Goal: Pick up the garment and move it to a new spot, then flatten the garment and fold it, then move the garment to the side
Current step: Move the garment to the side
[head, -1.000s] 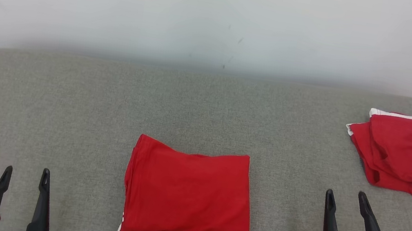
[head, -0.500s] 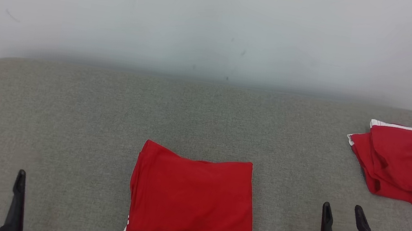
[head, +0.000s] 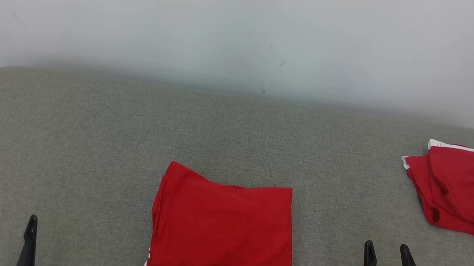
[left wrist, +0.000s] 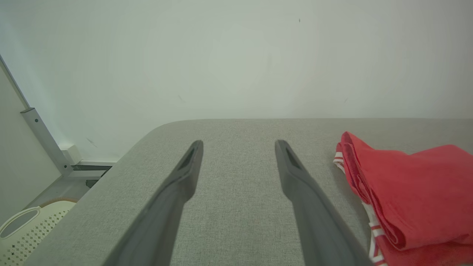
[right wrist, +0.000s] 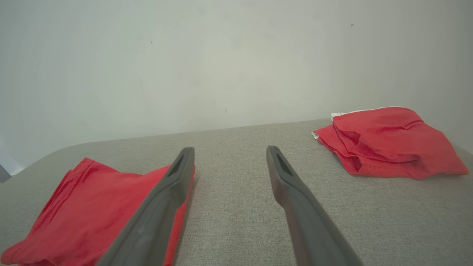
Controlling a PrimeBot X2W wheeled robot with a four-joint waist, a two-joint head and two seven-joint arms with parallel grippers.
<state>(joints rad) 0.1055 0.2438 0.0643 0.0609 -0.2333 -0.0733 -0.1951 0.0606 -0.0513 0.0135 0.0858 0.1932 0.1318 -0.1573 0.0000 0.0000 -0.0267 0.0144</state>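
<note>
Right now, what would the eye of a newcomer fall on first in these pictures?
First, the bright red folded garment, lying in the middle of the grey surface near its front edge. Next, a loose garment, also red with a white band, lying at the far right. The left claw and right claw are open and empty on either side of the folded one, touching nothing.

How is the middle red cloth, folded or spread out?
Folded. The middle red cloth is a compact rectangle on the grey pad, and stacked layers show along its edge.
</note>
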